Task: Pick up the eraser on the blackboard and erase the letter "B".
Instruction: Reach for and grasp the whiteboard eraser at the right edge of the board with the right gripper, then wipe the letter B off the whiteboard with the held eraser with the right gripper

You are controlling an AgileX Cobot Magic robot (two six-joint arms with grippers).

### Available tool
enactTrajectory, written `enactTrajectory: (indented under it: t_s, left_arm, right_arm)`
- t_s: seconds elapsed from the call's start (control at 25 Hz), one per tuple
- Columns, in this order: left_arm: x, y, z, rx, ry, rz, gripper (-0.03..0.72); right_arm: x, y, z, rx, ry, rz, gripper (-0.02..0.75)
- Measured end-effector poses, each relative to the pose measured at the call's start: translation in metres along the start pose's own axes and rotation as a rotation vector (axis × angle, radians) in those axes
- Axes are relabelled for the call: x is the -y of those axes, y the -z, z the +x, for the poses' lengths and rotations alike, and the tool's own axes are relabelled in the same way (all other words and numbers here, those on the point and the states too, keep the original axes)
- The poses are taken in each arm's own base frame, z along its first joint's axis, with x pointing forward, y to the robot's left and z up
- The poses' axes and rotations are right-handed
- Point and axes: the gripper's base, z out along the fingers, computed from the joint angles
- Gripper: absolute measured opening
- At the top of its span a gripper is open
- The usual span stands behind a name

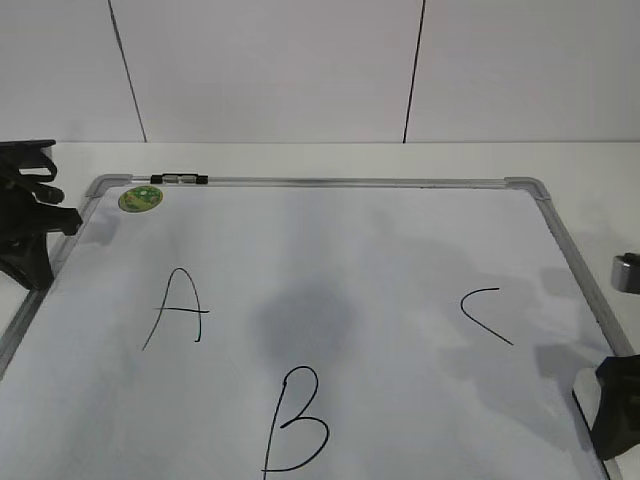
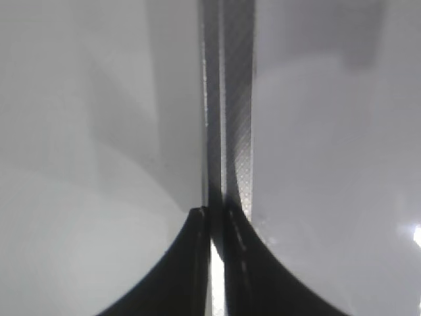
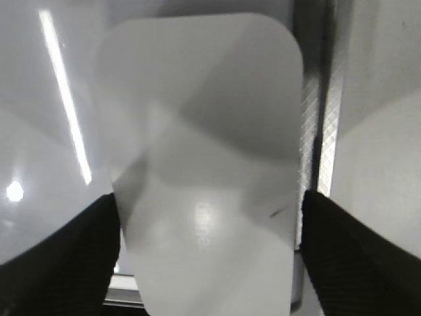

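The eraser, a smooth white rounded block, fills the right wrist view. It lies in the near right corner of the whiteboard, against its grey frame. My right gripper is open around the eraser, with a black finger on each long side. In the exterior view this gripper hides most of the eraser. The letter "B" is drawn in black at the near middle of the board. My left gripper is shut and empty over the board's left frame, and shows in the exterior view.
The black "A" is at the left and the "C" at the right. A round green sticker and a small dark clip sit at the far left corner. A metal part of my right gripper shows off the board's right edge.
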Motion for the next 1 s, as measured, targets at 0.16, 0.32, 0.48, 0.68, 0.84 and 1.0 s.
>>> enactTrajectory:
  t_s: [0.16, 0.32, 0.48, 0.68, 0.84, 1.0]
  left_arm:
    - [0.0, 0.0, 0.0, 0.0, 0.0, 0.0, 0.022]
    - [0.0, 0.0, 0.0, 0.0, 0.0, 0.0, 0.022]
    - [0.0, 0.0, 0.0, 0.0, 0.0, 0.0, 0.022]
    - [0.0, 0.0, 0.0, 0.0, 0.0, 0.0, 0.022]
    - [0.0, 0.0, 0.0, 0.0, 0.0, 0.0, 0.022]
    - [0.0, 0.0, 0.0, 0.0, 0.0, 0.0, 0.022]
  right_arm:
    - [0.0003, -0.0026, -0.0015, -0.006, -0.001, 0.001, 0.658]
    - [0.0003, -0.0026, -0.0015, -0.006, 0.0, 0.001, 0.635]
    - [0.0002, -0.0026, -0.0015, -0.006, 0.002, 0.0, 0.572]
    - [0.0002, -0.0026, -0.0015, -0.006, 0.004, 0.0, 0.543]
    - [0.0002, -0.0026, -0.0016, -0.005, 0.004, 0.0, 0.54]
    - [0.0002, -0.0026, -0.0016, -0.005, 0.007, 0.0, 0.54]
